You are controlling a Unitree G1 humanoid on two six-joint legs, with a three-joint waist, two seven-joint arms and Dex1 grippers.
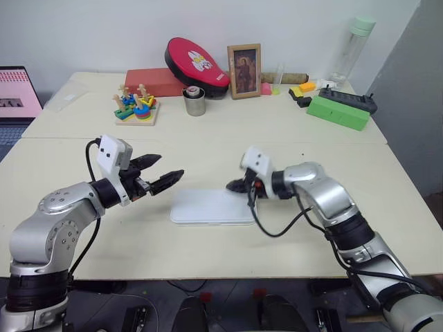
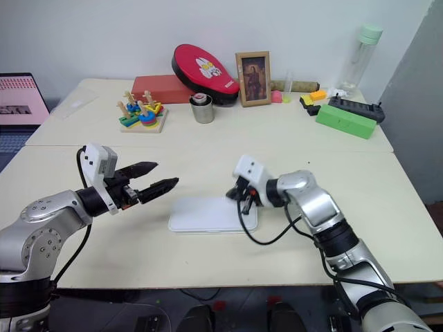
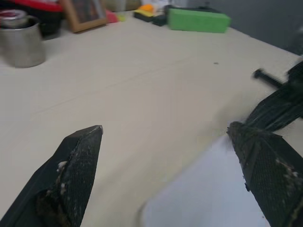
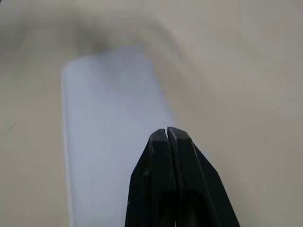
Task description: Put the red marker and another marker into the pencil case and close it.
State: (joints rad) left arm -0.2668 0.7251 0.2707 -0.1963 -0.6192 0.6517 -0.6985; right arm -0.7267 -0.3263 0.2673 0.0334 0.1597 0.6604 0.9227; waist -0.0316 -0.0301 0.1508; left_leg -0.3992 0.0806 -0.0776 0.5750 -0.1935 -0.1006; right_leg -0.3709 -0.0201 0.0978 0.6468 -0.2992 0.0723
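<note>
Closed pencil case [image 1: 213, 207] lying flat at the near middle of the table [image 1: 277, 131], with the left gripper [image 1: 165, 173] spread wide and empty just left of it and the right gripper [image 1: 237, 185], fingers pressed together, above its right end.
</note>
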